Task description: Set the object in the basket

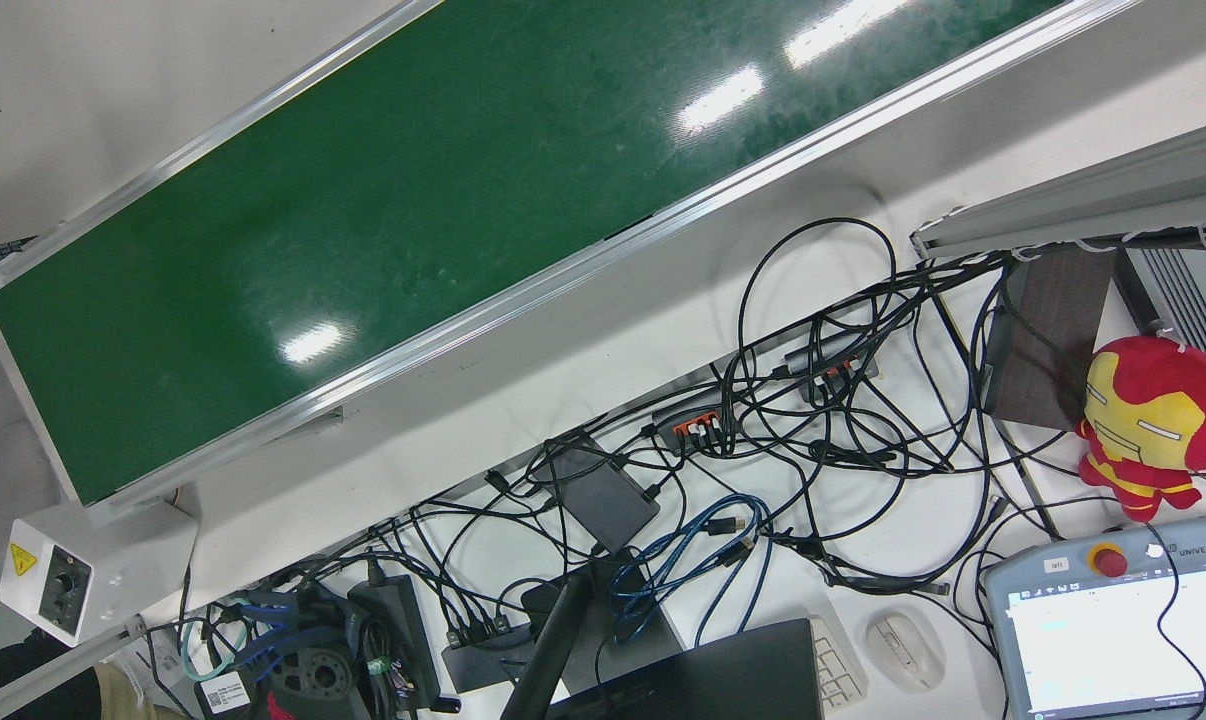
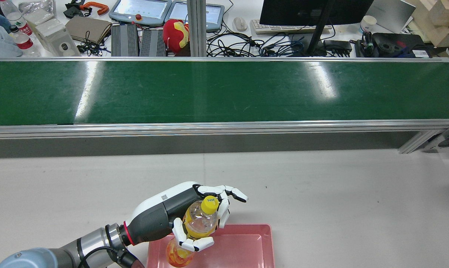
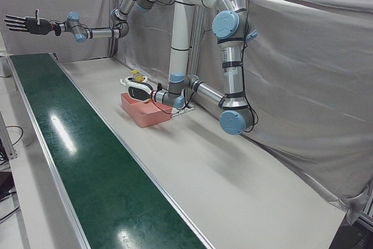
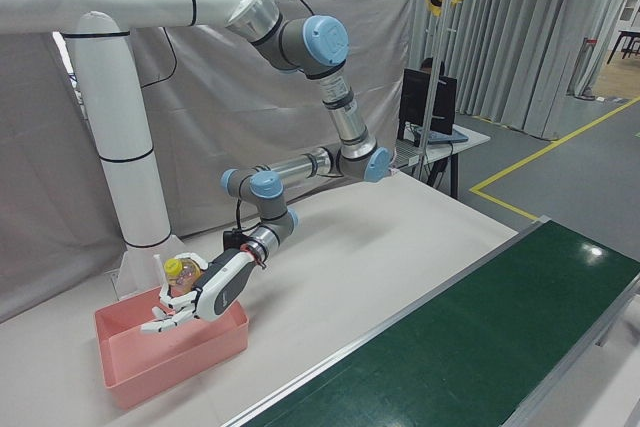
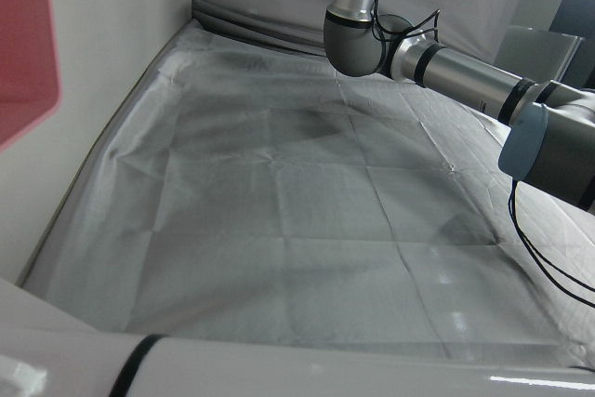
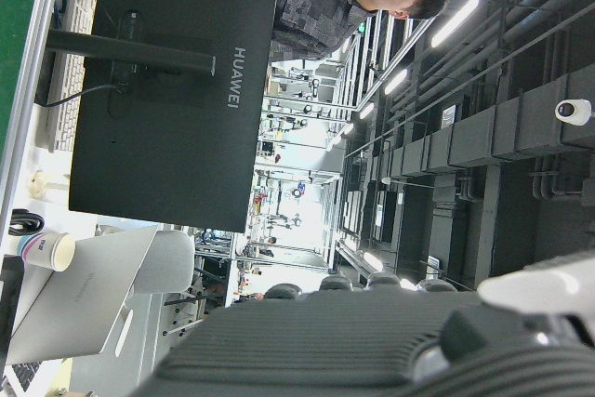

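My left hand (image 2: 168, 212) is shut on a clear bottle (image 2: 199, 223) with a yellow cap and orange-yellow contents. It holds the bottle tilted over the near-left part of the pink basket (image 2: 247, 245), with the bottle's base low inside it. The right-front view shows the same hand (image 4: 218, 292), bottle (image 4: 178, 273) and basket (image 4: 200, 347). So does the left-front view, with the hand (image 3: 139, 90) above the basket (image 3: 145, 114). My right hand (image 3: 26, 24) is raised high and far off beyond the belt's end, fingers spread and empty.
A long green conveyor belt (image 2: 224, 89) runs across the table beyond the basket. Behind it stands a desk with cables, a monitor, teach pendants and a red-yellow plush toy (image 2: 176, 31). Grey cloth (image 4: 200, 127) hangs behind the arms.
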Controlling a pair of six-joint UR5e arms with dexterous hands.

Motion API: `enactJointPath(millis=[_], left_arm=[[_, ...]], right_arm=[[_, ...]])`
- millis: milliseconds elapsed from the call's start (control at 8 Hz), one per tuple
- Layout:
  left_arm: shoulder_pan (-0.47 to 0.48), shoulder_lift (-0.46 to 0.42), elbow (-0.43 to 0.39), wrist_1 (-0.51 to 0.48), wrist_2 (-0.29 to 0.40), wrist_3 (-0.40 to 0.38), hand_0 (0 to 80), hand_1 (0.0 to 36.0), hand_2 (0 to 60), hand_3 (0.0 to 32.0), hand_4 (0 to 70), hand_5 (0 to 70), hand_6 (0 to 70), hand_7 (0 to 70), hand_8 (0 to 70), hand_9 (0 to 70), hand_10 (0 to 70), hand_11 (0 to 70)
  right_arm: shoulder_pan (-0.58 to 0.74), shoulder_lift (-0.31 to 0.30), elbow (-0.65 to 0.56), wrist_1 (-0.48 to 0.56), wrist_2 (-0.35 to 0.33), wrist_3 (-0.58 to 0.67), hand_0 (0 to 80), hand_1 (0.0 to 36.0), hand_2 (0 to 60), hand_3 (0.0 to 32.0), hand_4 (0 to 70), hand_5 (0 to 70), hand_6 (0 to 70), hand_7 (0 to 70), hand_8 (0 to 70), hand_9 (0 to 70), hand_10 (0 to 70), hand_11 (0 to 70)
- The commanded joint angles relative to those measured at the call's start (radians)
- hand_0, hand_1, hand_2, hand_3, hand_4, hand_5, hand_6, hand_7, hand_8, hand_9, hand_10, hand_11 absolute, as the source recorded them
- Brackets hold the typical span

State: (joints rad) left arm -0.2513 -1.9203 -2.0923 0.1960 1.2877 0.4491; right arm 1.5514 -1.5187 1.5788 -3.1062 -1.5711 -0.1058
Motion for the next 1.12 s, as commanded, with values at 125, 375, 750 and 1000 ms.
enactJointPath(millis=[125,375,750,1000], left_arm=[[0.052,0.110,-0.098,-0.009,0.002,0.003,62.1,16.2,0.0,0.0,7.2,42.4,4.6,5.6,15.5,20.1,23.2,36.0],[0.064,0.060,-0.098,-0.007,-0.002,0.043,62.6,17.0,0.0,0.0,6.4,31.1,2.9,3.5,9.5,11.9,12.4,20.4],[0.063,0.020,-0.097,0.029,-0.004,0.059,65.5,19.3,0.0,0.0,2.7,24.4,2.3,1.9,6.2,7.3,9.9,17.1],[0.063,0.020,-0.097,0.029,-0.005,0.059,63.9,18.6,0.0,0.4,0.8,21.4,2.1,1.6,5.6,6.5,9.0,15.7]], right_arm=[[0.001,0.000,0.000,0.000,0.000,0.000,0.0,0.0,0.0,0.0,0.0,0.0,0.0,0.0,0.0,0.0,0.0,0.0],[0.001,0.000,0.000,0.000,0.000,0.000,0.0,0.0,0.0,0.0,0.0,0.0,0.0,0.0,0.0,0.0,0.0,0.0],[-0.001,0.000,0.000,0.000,-0.001,0.000,0.0,0.0,0.0,0.0,0.0,0.0,0.0,0.0,0.0,0.0,0.0,0.0],[-0.001,0.000,0.000,0.000,0.000,0.000,0.0,0.0,0.0,0.0,0.0,0.0,0.0,0.0,0.0,0.0,0.0,0.0]])
